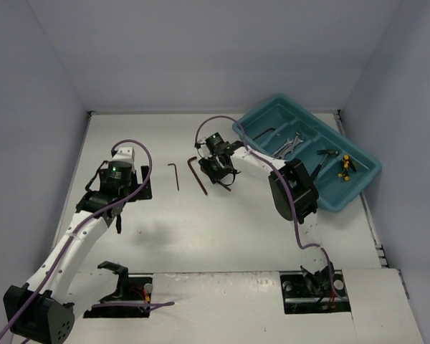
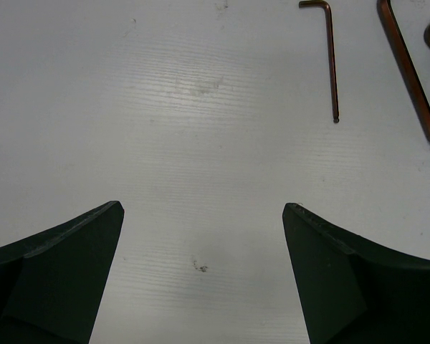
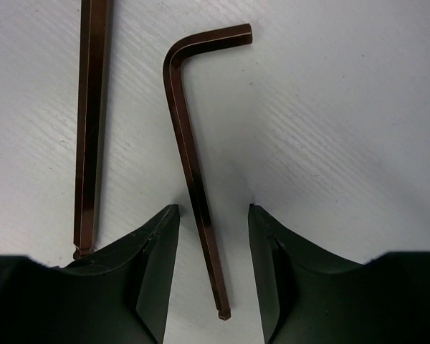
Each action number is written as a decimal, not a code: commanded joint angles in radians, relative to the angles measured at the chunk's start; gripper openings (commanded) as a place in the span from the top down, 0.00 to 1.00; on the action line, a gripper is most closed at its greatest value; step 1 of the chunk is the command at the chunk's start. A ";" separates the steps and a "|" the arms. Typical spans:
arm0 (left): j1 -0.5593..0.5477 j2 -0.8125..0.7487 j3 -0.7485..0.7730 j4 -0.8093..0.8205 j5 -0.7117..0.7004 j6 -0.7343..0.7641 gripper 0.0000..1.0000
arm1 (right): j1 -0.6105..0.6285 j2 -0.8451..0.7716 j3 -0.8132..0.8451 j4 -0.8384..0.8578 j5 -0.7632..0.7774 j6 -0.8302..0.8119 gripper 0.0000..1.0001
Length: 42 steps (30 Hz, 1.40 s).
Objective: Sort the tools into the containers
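Note:
My right gripper [image 1: 221,172] is partly open, closing, and low over the white table. Its fingers [image 3: 150,251] straddle the shaft of a dark L-shaped hex key [image 3: 193,165] without touching it. A longer hex key [image 3: 89,129] lies just left of it. My left gripper [image 1: 123,195] is wide open and empty [image 2: 203,208] over bare table. Hex keys [image 2: 330,57] [image 2: 408,72] lie ahead and to its right. The teal tray [image 1: 358,183] at the back right holds silver wrenches [image 1: 294,143], a hex key [image 1: 269,132], a black-handled tool [image 1: 326,154] and a yellow-and-black tool [image 1: 345,166].
Two loose hex keys [image 1: 173,175] [image 1: 197,175] lie between the arms. Grey walls enclose the table on three sides. The arm bases [image 1: 315,287] and purple cables sit at the near edge.

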 commanded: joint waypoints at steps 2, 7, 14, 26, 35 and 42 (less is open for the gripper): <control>0.006 -0.005 0.019 0.038 -0.005 0.011 0.09 | 0.010 0.037 0.072 -0.111 0.015 -0.044 0.61; 0.006 -0.001 0.020 0.035 -0.005 0.011 0.09 | 0.013 0.080 0.127 -0.175 0.000 -0.053 0.70; 0.006 -0.005 0.017 0.035 -0.005 0.011 0.10 | 0.013 0.100 0.139 -0.229 0.011 -0.059 0.99; 0.006 -0.004 0.020 0.036 -0.008 0.012 0.10 | -0.061 -0.084 0.317 -0.225 0.007 0.019 1.00; 0.006 -0.008 0.020 0.037 -0.013 0.012 0.10 | -0.219 -0.138 0.498 -0.180 0.153 0.199 1.00; 0.005 -0.017 0.018 0.035 -0.020 0.011 0.10 | -0.377 -0.068 0.484 -0.057 0.219 0.483 1.00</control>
